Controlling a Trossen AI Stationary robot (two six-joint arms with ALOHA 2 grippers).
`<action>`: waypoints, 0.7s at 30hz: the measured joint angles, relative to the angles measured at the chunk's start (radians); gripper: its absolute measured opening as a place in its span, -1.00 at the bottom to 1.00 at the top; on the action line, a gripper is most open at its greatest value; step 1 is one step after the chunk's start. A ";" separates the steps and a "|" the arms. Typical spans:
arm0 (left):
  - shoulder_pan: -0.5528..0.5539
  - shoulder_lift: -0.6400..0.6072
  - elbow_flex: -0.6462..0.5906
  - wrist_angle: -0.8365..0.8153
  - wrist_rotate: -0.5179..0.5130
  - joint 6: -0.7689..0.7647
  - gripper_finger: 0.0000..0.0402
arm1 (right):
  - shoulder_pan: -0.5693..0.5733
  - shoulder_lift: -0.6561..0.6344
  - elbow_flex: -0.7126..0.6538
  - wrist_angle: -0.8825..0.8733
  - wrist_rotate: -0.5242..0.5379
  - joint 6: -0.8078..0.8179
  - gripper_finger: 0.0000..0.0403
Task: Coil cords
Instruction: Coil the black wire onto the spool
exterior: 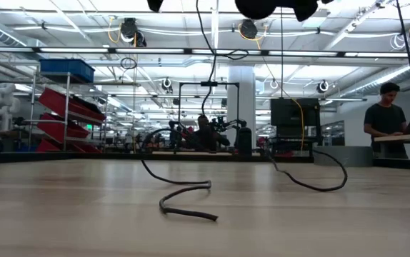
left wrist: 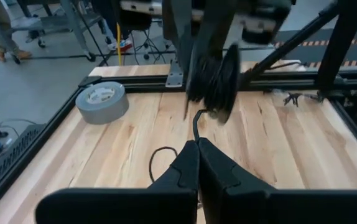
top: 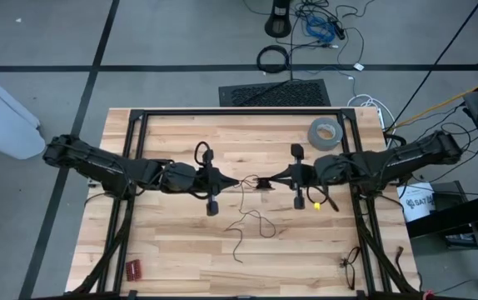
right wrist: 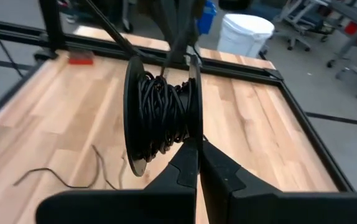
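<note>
While both arms reach in from the sides of the high view, the left gripper [top: 241, 182] and the right gripper [top: 266, 181] meet tip to tip near the frame's centre, over the middle of the wooden table [top: 172, 250]; each has its fingers pressed fully together, and in the right wrist view a small black spool [right wrist: 161, 116] wound with wire sits just past the right fingertips, apparently held at its rim by the right gripper alone, though the contact itself I cannot tell for certain; the thin black cord [top: 251, 223] trails from that meeting point down into the lower centre of the high view, looping loosely on the boards, and in the low view it shows as a curl lying at lower centre [exterior: 187, 202] with another strand arcing at centre right; a grey tape roll [top: 326, 133] lies flat in the upper right of the table, close to the black frame rail [top: 239, 112] along the far edge; a small red object [top: 132, 268] sits at lower left, near the table's front edge; broad bare wood lies open at lower left and lower right of the cord; a person [exterior: 387, 114] stands at the far right of the low view, well beyond the table.
</note>
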 joint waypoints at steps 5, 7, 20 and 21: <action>0.000 0.000 0.054 -0.082 0.003 -0.039 -0.99 | -0.003 0.016 0.000 0.003 0.027 -0.013 -1.00; 0.002 0.000 0.073 -0.103 0.005 -0.052 -0.99 | -0.008 0.016 0.000 0.006 0.055 -0.013 -1.00; 0.087 0.000 0.191 -0.220 0.043 -0.198 -0.99 | -0.022 0.098 0.000 0.168 0.285 -0.121 -1.00; 0.095 0.000 0.205 -0.247 0.043 -0.211 -0.99 | -0.022 0.108 0.000 0.187 0.317 -0.130 -1.00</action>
